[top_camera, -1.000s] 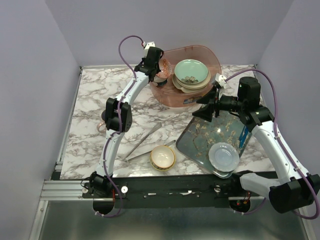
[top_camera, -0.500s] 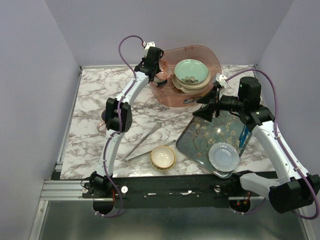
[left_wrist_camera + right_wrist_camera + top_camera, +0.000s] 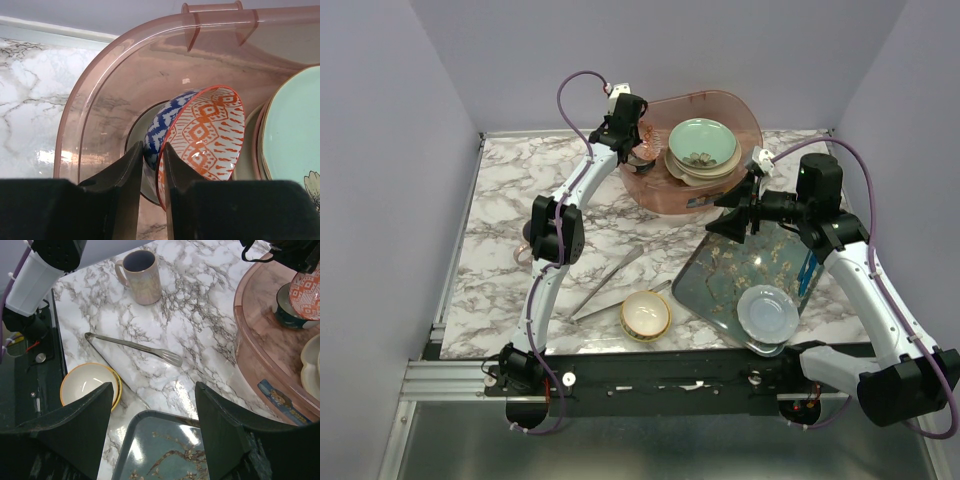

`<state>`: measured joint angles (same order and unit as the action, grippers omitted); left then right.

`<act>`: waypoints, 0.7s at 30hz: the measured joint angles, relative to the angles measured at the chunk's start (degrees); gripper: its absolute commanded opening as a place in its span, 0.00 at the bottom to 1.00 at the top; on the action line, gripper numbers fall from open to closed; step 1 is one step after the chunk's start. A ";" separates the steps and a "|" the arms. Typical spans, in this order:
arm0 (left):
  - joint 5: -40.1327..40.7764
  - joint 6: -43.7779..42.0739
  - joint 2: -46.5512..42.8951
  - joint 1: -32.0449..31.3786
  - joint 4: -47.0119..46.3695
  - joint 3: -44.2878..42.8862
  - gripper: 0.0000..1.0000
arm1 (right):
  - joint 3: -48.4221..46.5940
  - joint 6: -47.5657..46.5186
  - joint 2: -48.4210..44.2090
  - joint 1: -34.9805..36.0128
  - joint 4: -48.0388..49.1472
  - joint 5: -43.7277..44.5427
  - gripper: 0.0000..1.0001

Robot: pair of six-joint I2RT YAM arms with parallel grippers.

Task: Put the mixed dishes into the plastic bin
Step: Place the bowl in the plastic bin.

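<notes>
The translucent pink plastic bin (image 3: 705, 97) stands at the back of the table. My left gripper (image 3: 638, 140) reaches into its left end. In the left wrist view my left gripper (image 3: 152, 150) is shut on the wall of the small red patterned bowl (image 3: 205, 135), one finger outside, one inside. The bowl is tilted on edge over a dark bowl (image 3: 286, 312) against the bin wall (image 3: 100, 100). A mint-green plate (image 3: 702, 142) tops a stack beside it. My right gripper (image 3: 725, 215) hovers open, with nothing between its fingers, over the floral tray's far corner.
A pale lilac mug (image 3: 141, 276) stands at the left, partly behind the left arm. Metal tongs (image 3: 610, 285) lie on the marble. A cream bowl with a yellow rim (image 3: 645, 314) sits near the front edge. A pale plate (image 3: 767, 312) rests on the floral tray (image 3: 720, 270).
</notes>
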<state>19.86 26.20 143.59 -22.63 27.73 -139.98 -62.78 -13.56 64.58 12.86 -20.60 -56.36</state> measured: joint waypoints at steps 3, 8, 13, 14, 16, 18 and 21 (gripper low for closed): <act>0.00 -0.02 0.00 0.00 0.00 0.00 0.32 | 0.00 0.02 0.00 -0.13 0.00 -0.02 0.75; -0.04 0.20 0.00 0.00 -0.59 0.00 0.34 | 0.00 0.00 0.00 -0.13 0.00 -0.04 0.75; -0.04 0.20 0.00 0.00 -0.94 0.00 0.34 | 0.00 0.00 -0.02 -0.13 0.00 -0.04 0.75; -0.04 0.20 0.00 0.00 -0.94 0.00 0.36 | 0.00 0.02 -0.02 -0.13 0.00 -0.04 0.75; -0.04 0.20 0.00 0.00 -1.03 0.00 0.37 | 0.00 0.00 -0.04 -0.15 0.00 -0.07 0.75; -0.09 0.22 0.00 0.00 -1.14 0.00 0.38 | 0.00 0.00 -0.07 -0.20 0.00 -0.07 0.75; -0.22 0.24 0.00 0.00 -1.29 0.00 0.43 | 0.00 0.02 -0.07 -0.22 0.00 -0.07 0.75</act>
<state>19.64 26.44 143.59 -22.63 26.44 -139.98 -62.78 -13.54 64.51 12.64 -20.60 -56.42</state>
